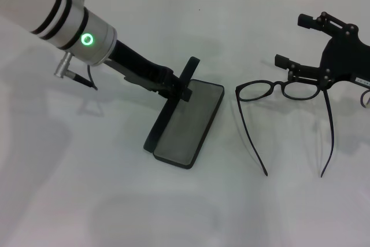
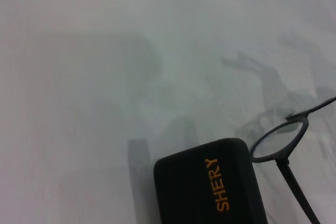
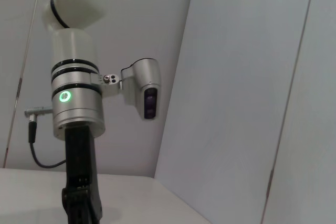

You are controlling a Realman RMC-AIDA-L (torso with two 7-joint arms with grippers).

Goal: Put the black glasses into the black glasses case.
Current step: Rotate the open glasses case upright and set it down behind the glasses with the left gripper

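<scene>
1. Black glasses case [image 1: 188, 121] lying open mid-table, lid edge in closing left gripper [image 1: 176, 88].
2. Black glasses [image 1: 283, 91] unfolded just right of case, right gripper [image 1: 300, 73] open and raised near the frame.

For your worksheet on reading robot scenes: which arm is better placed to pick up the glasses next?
Right, probably. The right tool is already near the black glasses frame, while the left tool is closing on the black glasses case lid.

Our left arm [image 1: 52, 10]: white and silver shell, black bands, green ring light [image 1: 87, 40], thin black cable.
Our grippers: matte black, small screws on right gripper [image 1: 300, 65].
</scene>
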